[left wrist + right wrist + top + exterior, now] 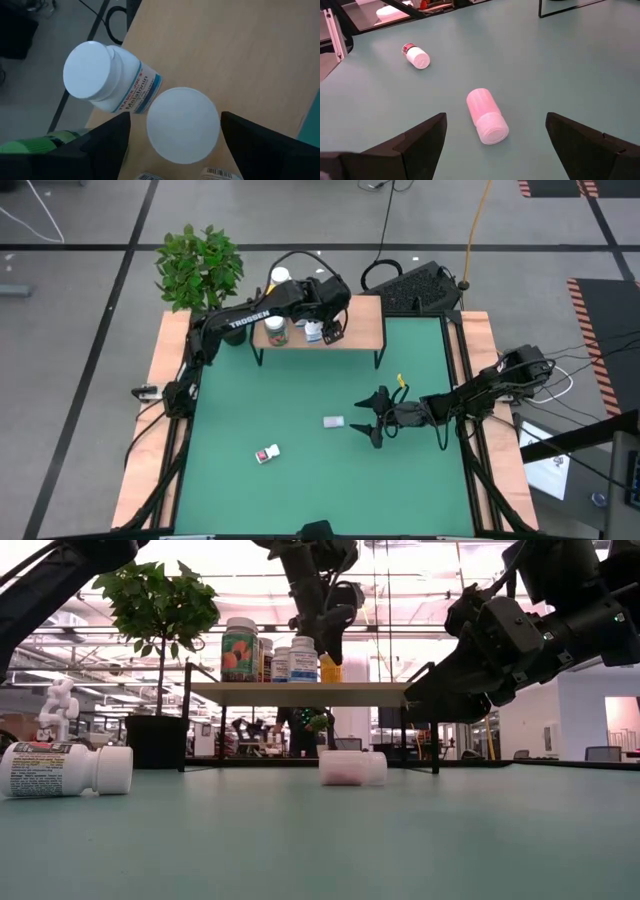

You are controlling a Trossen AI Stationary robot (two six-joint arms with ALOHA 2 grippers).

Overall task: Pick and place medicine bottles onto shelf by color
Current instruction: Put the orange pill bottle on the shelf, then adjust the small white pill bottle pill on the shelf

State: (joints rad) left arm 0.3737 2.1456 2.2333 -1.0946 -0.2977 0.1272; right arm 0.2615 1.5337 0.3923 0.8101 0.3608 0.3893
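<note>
Pale pink bottle (486, 116) lying on its side mid-table, right hand (492, 150) spread wide just short of it.

Light rigid plastic, slick and round: it'll roll, so pinch across the body near the cap. Second fallen bottle (416, 55) well apart. Left hand (172, 150), fingers spread either side of a white-capped bottle (182, 125) on the shelf (360, 328); the melatonin bottle (107, 75) beside it looks tippable.

Shelf (355, 330) right half bare – bottles (276, 330) crowd its left; green table (300, 490) mostly open.
</note>
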